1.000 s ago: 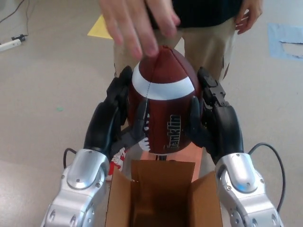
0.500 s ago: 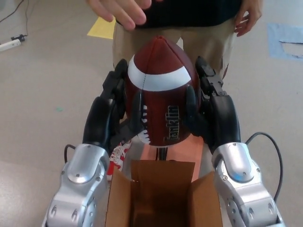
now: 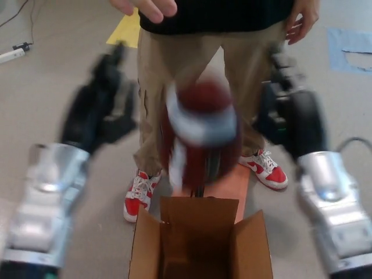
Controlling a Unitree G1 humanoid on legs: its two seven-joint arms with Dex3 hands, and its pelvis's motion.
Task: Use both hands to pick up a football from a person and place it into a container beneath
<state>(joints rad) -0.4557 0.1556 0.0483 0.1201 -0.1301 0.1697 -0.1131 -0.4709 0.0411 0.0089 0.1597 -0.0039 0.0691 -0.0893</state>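
Floor: smooth pale beige-grey surface. Landmark: open brown cardboard box, flaps up, resting on the floor at the bottom centre.

- Just behind the box, touching its rear edge in view: flat salmon-orange panel.
- Behind the box, either side of the panel: a person's red-and-white sneakers, one to its left, one to its right.
- Far beyond the box, left: yellow paper sheet.
- Far left of the box: white marker-like object.
- Far right beyond the box: light blue patch.
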